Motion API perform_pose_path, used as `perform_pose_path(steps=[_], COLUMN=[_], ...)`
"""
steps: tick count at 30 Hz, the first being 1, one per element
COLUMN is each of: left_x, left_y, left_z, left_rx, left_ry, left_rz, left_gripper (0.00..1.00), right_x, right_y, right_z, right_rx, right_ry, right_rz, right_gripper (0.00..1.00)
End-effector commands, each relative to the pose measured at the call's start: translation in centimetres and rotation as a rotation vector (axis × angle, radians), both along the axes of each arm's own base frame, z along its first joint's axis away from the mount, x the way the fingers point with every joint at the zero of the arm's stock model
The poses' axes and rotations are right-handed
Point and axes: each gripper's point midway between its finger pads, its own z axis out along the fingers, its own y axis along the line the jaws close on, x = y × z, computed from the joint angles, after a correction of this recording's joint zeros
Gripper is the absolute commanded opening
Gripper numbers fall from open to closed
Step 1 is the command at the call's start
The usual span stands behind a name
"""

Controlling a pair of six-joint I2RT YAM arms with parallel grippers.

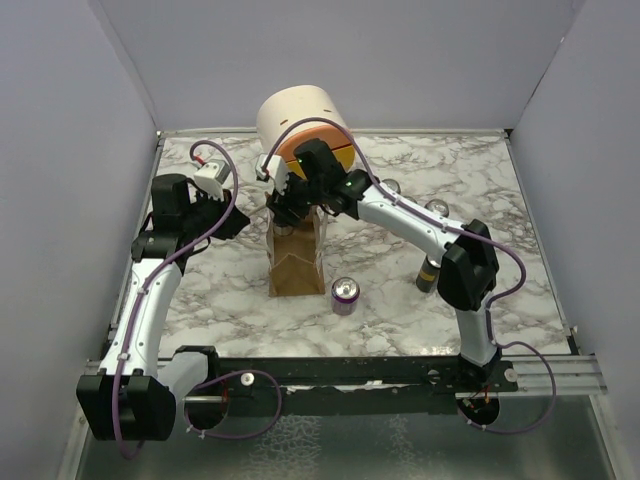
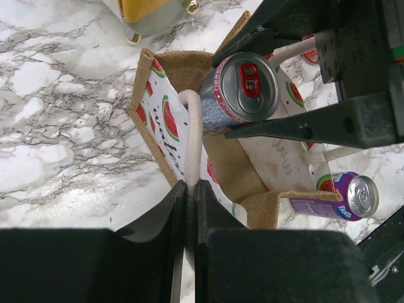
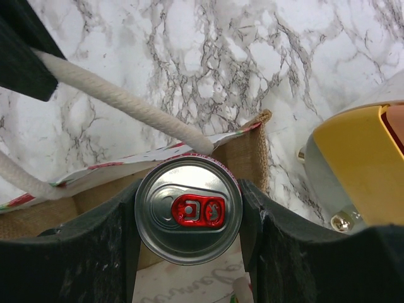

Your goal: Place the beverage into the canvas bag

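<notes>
Beverage can (image 2: 243, 91) held over the open mouth of the canvas bag (image 1: 293, 265)

The beverage can, red tab up, is gripped between the fingers of the right hand (image 3: 189, 202), directly above the bag's mouth. One cream handle (image 2: 192, 126) of the bag is pinched in the closed left hand (image 2: 191, 189) at the bag's left side. The bag is stood upright on the marble desk (image 1: 480, 190). A purple can (image 1: 344, 295) is stood just beside the bag, to its right; a cream-and-orange box (image 1: 300, 115) is seen behind the bag
</notes>
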Motion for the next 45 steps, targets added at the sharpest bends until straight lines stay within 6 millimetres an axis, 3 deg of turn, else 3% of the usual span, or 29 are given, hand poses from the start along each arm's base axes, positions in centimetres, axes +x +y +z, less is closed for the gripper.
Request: perform_pose_path(steps=[1,14,26,34,38,45], left_x=[0.0,0.1,-0.2,-0.5,-0.7,-0.7], left_y=[0.4,0.8,0.9,0.6,0.5,0.5], left_z=[0.7,0.1,-0.2,-0.1,-0.1,0.0], left_rx=[0.002,0.024,0.032,0.019,0.013,0.014], left_ry=[-0.032,-0.021,-0.021,-0.023,-0.026,-0.038], left_rz=[0.027,0.047,0.044,0.029,0.022,0.024], left_gripper=[0.00,0.00,0.00,0.00,0.00,0.00], right_x=[2.0,2.9,4.2,4.1,4.0,3.7], right_y=[1.7,2.7,2.6,2.8,2.5,2.4], right_z=[1.4,-2.8,-4.7,-6.7,-7.9,-7.5], right_rx=[0.097,0.095,0.080,0.055,0.030,0.014], right_ry=[-0.095,-0.052,-0.035,0.015,0.031,0.053], right_rz=[-0.045,-0.080,-0.155,-0.159,-0.173,-0.171], right_gripper=[0.01,0.01,0.01,0.02,0.08,0.35])
